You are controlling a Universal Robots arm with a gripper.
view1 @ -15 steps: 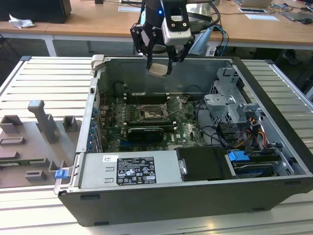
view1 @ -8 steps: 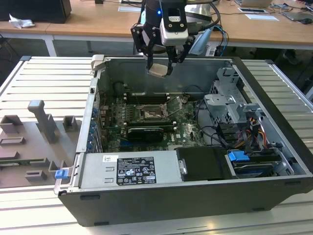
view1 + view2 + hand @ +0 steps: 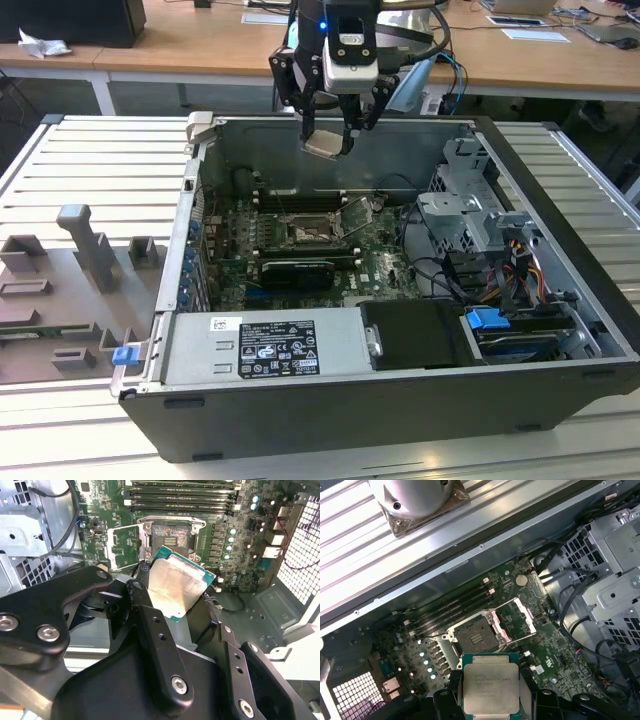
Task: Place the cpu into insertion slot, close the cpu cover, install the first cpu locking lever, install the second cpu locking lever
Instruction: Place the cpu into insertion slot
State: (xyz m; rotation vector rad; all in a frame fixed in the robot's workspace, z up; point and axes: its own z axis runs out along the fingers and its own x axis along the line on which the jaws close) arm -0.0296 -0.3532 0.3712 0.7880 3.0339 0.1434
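Note:
My gripper [image 3: 328,140] hangs above the open computer case, shut on the cpu [image 3: 325,146], a flat square chip with a pale metal top, clamped by its edges. In both wrist views the cpu [image 3: 176,586] [image 3: 491,686] sits between the black fingers [image 3: 144,587], well above the board. The insertion slot [image 3: 303,232] [image 3: 170,534] [image 3: 476,637] is a dark square socket on the green motherboard, bare and uncovered. Its cpu cover [image 3: 358,214] [image 3: 121,544] [image 3: 519,616], a silvery frame, stands swung open beside the socket.
Long black memory slots [image 3: 300,200] run along the far side of the socket, and a black card [image 3: 297,270] lies nearer. A labelled power supply [image 3: 265,345] fills the case front, with a drive cage [image 3: 470,215] and cables on the exterior view's right. A grey fixture [image 3: 80,270] lies outside.

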